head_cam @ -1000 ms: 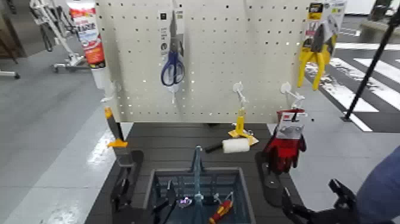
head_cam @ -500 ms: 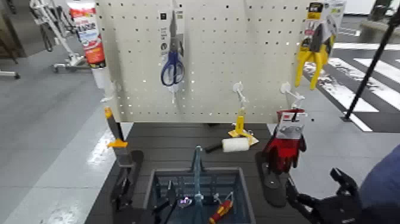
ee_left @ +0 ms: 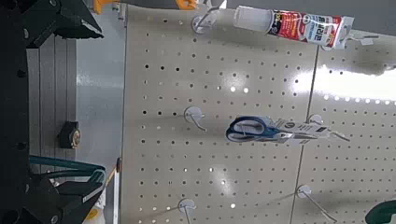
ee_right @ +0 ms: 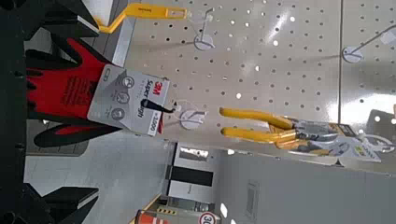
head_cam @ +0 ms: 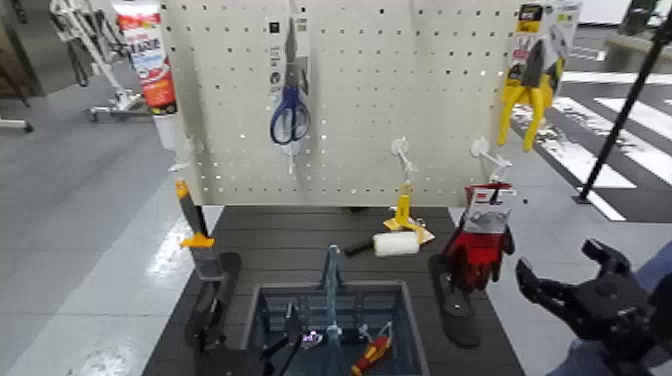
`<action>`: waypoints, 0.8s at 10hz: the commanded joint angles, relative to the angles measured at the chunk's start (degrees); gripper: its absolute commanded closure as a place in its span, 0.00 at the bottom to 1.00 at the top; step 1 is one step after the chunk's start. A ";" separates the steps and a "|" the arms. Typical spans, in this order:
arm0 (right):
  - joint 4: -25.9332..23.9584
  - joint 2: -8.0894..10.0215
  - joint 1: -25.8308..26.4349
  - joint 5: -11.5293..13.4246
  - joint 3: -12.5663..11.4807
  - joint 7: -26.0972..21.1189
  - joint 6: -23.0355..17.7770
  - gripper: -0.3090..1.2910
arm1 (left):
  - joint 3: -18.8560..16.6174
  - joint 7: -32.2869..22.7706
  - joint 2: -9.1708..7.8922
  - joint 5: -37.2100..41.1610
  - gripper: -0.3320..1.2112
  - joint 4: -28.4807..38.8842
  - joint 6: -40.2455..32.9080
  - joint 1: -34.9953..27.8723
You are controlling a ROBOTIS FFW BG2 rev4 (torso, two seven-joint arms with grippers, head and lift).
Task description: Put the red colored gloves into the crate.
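The red colored gloves (head_cam: 478, 248), with black fingers and a red-and-white card, hang from a white hook at the pegboard's lower right. The right wrist view shows the gloves (ee_right: 67, 89) straight ahead between my fingers. My right gripper (head_cam: 563, 266) is open in the air just right of them, not touching. The grey-blue crate (head_cam: 268, 300) with its upright handle sits at the table's front middle. My left gripper (ee_left: 79, 107) is open and parked low by the crate's left side.
On the pegboard hang blue scissors (head_cam: 290, 105), yellow pliers (head_cam: 530, 95) and a sealant tube (head_cam: 145, 55). A paint roller (head_cam: 395, 243) hangs from a pegboard hook. A red-and-yellow screwdriver (head_cam: 372, 353) lies in the crate. A black pole (head_cam: 620, 110) slants at the right.
My right gripper has risen from the lower frame edge and moved forward to the gloves' height, staying open. The left arm and the gloves have not moved.
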State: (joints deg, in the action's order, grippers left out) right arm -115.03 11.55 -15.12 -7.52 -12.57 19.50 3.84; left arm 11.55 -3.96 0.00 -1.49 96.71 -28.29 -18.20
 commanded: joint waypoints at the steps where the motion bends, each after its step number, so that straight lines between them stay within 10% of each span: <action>1: 5.43 2.42 6.42 -4.08 -2.28 4.76 2.75 0.26 | 0.05 0.00 2.90 0.08 0.31 -0.11 -0.01 0.09; 8: 20.11 9.63 20.39 -9.09 3.08 17.06 4.95 0.26 | 0.05 0.35 3.08 0.17 0.31 -0.29 -0.10 0.36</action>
State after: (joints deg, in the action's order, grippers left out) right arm -95.93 20.74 4.38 -16.32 -10.22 36.63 9.10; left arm 11.64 -3.62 0.00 -1.32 96.45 -28.37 -17.84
